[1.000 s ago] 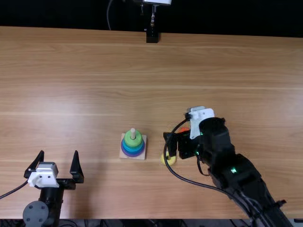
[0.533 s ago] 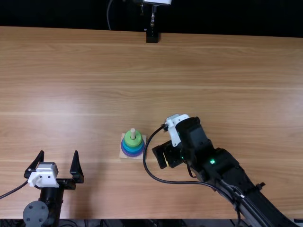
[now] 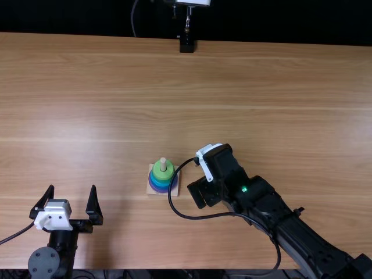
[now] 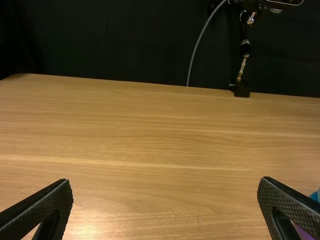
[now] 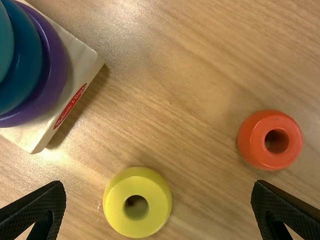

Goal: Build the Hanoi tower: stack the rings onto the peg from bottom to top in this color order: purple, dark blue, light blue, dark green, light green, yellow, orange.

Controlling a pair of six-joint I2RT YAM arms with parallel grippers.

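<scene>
Black and spread wide, our right claw (image 5: 159, 186) has swung to four o'clock of the purple-to-green ring stack (image 3: 163, 173), over the round, glossy yellow ring (image 5: 136, 226), which we judge goes on next.

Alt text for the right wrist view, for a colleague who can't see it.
Yellow ring lying hole-up on the wooden table, framed by the open fingers of the right gripper. An orange ring lies apart from it. A pale wooden base holds a purple ring under a blue one, partly out of frame.
</scene>
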